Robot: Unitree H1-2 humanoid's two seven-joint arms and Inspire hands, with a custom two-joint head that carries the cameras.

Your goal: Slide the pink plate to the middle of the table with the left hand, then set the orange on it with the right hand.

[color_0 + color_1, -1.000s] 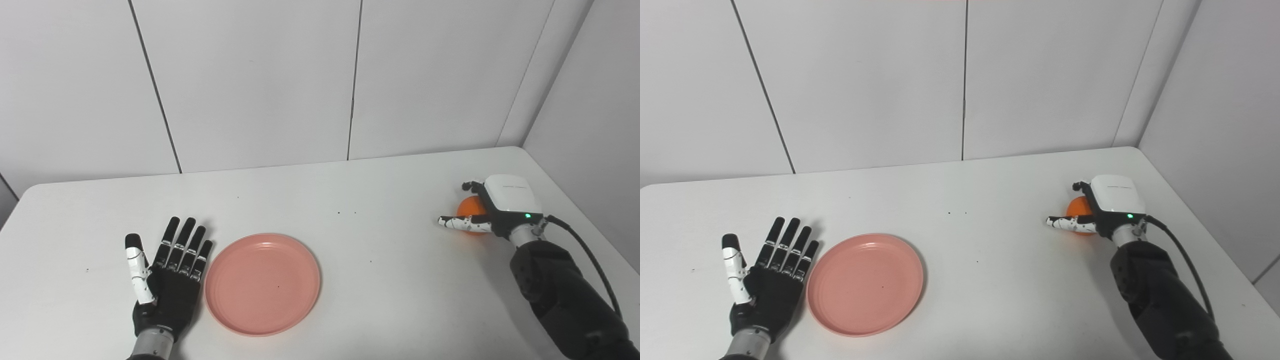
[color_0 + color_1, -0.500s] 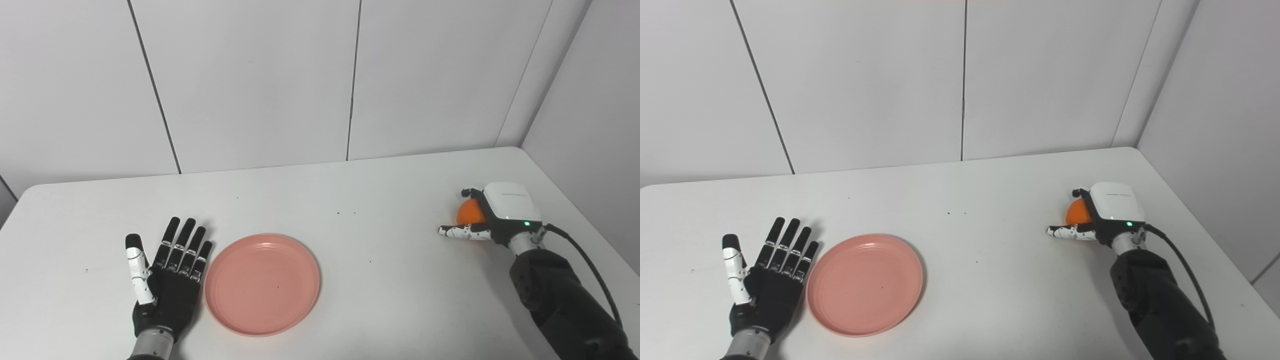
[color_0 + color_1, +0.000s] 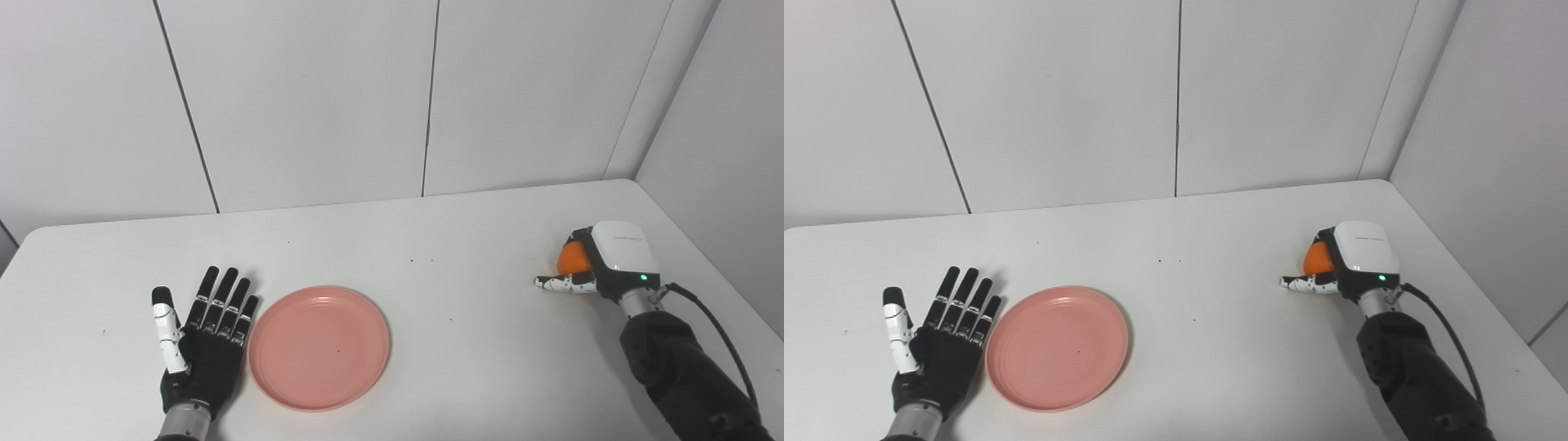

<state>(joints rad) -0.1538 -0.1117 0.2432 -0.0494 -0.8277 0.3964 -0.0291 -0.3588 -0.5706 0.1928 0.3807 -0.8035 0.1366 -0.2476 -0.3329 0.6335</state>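
The pink plate (image 3: 318, 346) lies flat on the white table, left of the middle and near the front edge, with nothing on it. My left hand (image 3: 205, 343) rests palm-up on the table just left of the plate, open, fingers spread and close to its rim. At the far right, the orange (image 3: 571, 258) shows only partly behind my right hand (image 3: 612, 257). That hand's fingers curl over the orange from above and its thumb (image 3: 558, 283) sticks out to the left below it. The orange sits low, at about table height.
The white table (image 3: 453, 343) ends in wall panels at the back and a wall on the right, close to my right hand. A black cable (image 3: 716, 312) trails from the right wrist. A few small dark specks dot the tabletop.
My right hand has settled lower over the orange and its fingers have curled in against it. The left hand and the plate have stayed put; the camera has shifted slightly.
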